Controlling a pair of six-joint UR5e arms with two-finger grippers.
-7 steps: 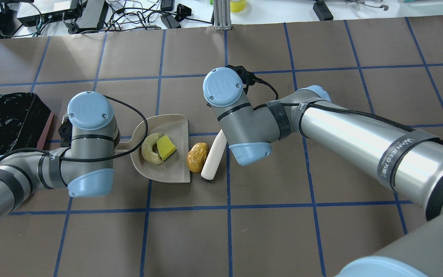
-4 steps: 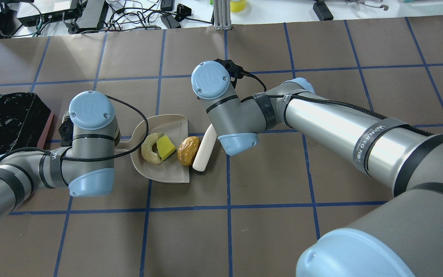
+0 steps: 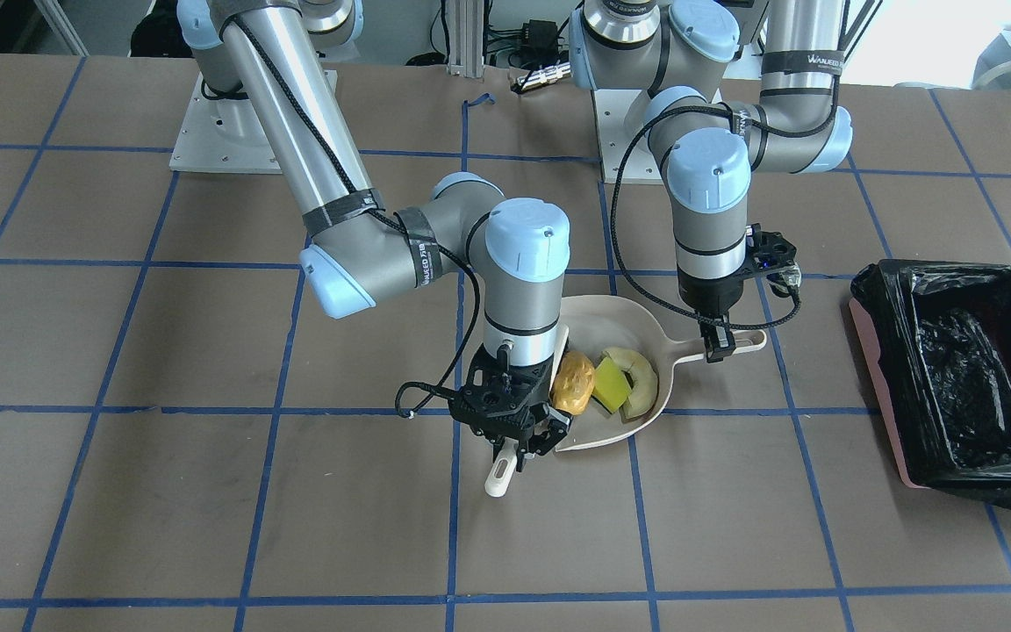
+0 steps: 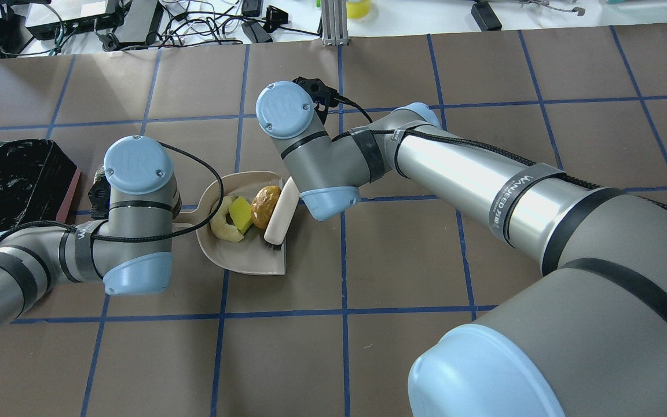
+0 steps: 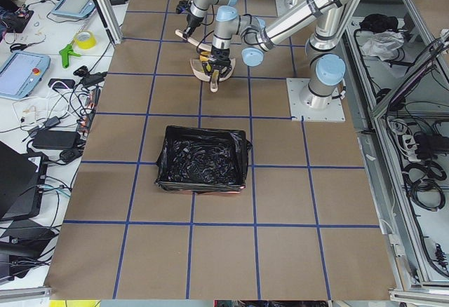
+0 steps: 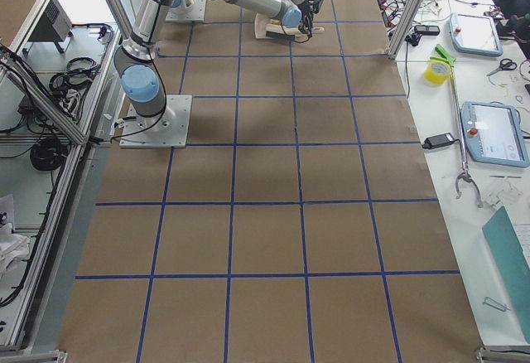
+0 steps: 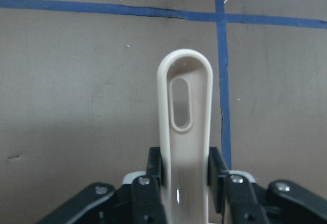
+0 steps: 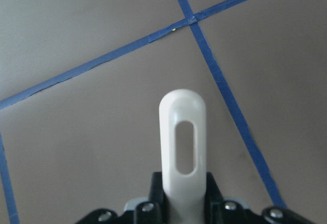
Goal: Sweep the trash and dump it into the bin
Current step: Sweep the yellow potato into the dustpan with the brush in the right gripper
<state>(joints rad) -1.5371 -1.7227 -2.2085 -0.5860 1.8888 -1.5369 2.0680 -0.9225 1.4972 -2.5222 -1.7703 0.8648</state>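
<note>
Right tool (image 3: 519, 432) clamped on brush (image 4: 280, 219) handle, bristles at dustpan (image 4: 246, 263) mouth. Left tool (image 3: 721, 344) clamped on dustpan handle. All trash (lump (image 4: 266, 198), sponge (image 4: 239, 213), slice (image 4: 220, 225)) inside dustpan; bin (image 3: 900, 369) well apart. Risk: glossy lump sits nearest open lip; pulling brush away or tipping dustpan forward on lift could roll it onto tabletop (image 4: 380, 260).

I work on a table (image 4: 484, 63) covered in brown paper, squared off by blue tape (image 4: 345, 313). Across from me runs a white bench (image 6: 476, 81), carrying tangled cables (image 4: 194, 23), two tablets (image 6: 495, 133) and a yellow tape roll (image 6: 436, 70), with aluminium posts (image 6: 406, 7) at its edge. Behind me, cable bundles (image 6: 50, 152) lie on a pale floor (image 6: 33, 239).
</note>
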